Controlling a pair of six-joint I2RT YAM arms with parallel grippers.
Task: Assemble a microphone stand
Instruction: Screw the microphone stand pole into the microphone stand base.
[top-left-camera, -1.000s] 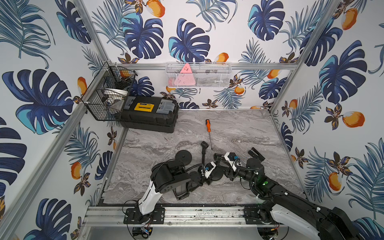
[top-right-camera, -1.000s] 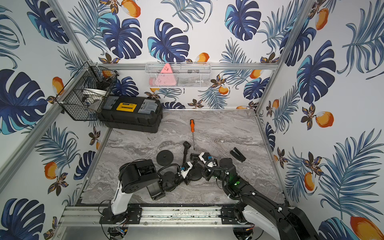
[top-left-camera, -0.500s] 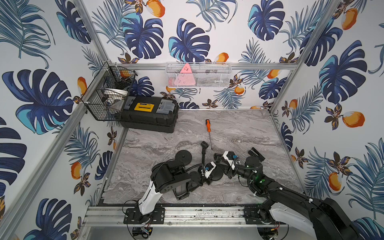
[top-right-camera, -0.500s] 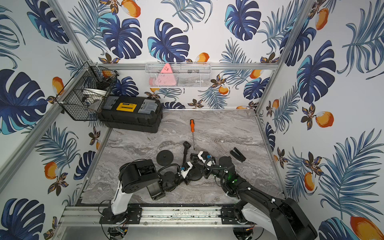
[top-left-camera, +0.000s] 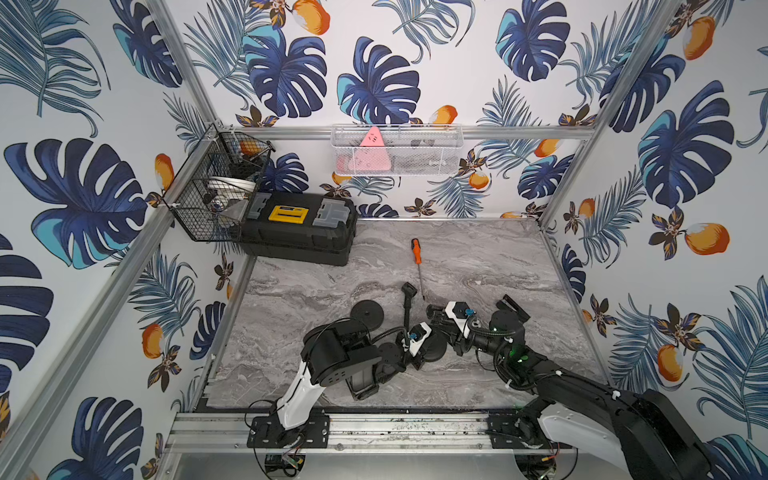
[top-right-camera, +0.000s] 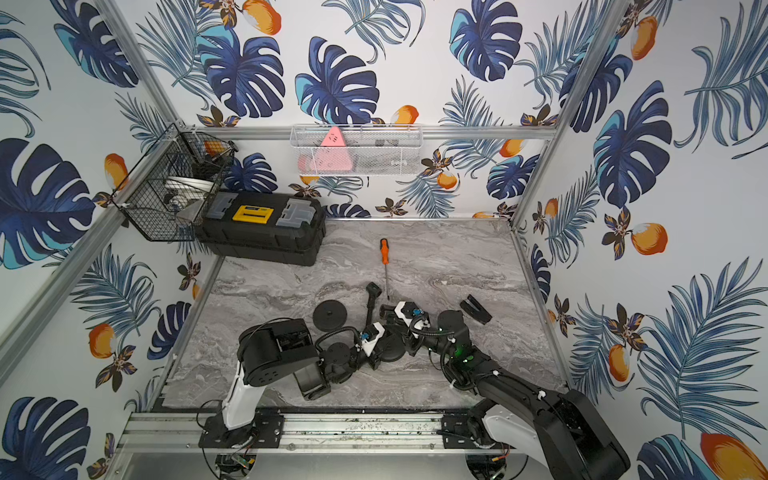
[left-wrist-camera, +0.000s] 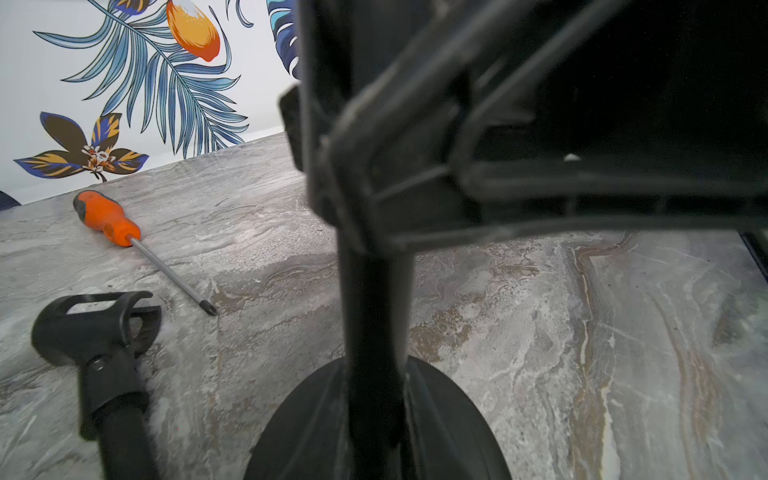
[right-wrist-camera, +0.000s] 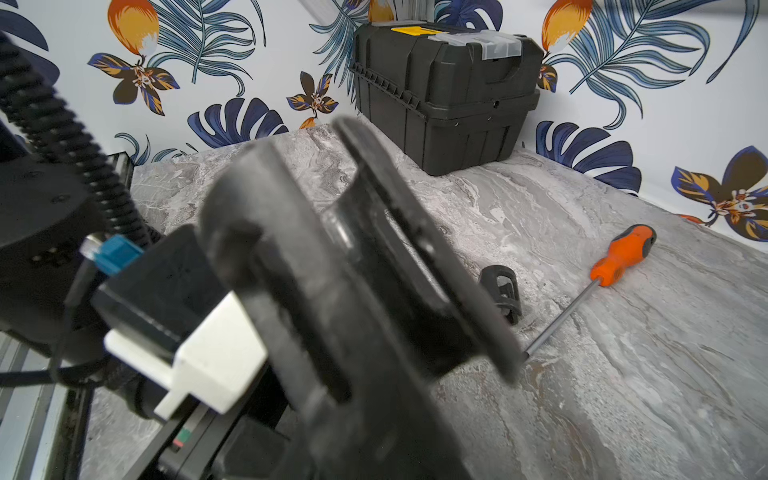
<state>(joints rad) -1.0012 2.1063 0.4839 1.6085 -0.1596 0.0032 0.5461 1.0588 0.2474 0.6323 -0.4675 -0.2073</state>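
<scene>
Clamping the post (left-wrist-camera: 376, 316), the left gripper (top-left-camera: 422, 348) shows jaws drawn narrow around it. The post rises from the base (top-left-camera: 439, 354).

Base sits front-centre on the table (top-left-camera: 478, 257), between the two arms and well in from every edge.

Right gripper (top-left-camera: 433, 312) hangs just behind the base, close to the left gripper. Its wrist view is blurred, but its jaws grip a black part.

Rod (top-left-camera: 406, 309) lies flat just beside both grippers, with its clip (top-left-camera: 409, 289) toward the back wall. Screwdriver (top-left-camera: 417, 257) tip ends just beside the clip.

Disc (top-left-camera: 366, 314) lies left of the rod, near the left arm's elbow. Bracket (top-left-camera: 514, 306) lies right of the right arm's wrist, near the right edge but not at it. Toolbox (top-left-camera: 299, 232) fills the back-left corner.

Bare marble runs from the screwdriver to the right wall and along the back edge. Another bare strip lies between the arms and the front rail (top-left-camera: 395, 427). The strip between the left arm and the left edge is narrow.
</scene>
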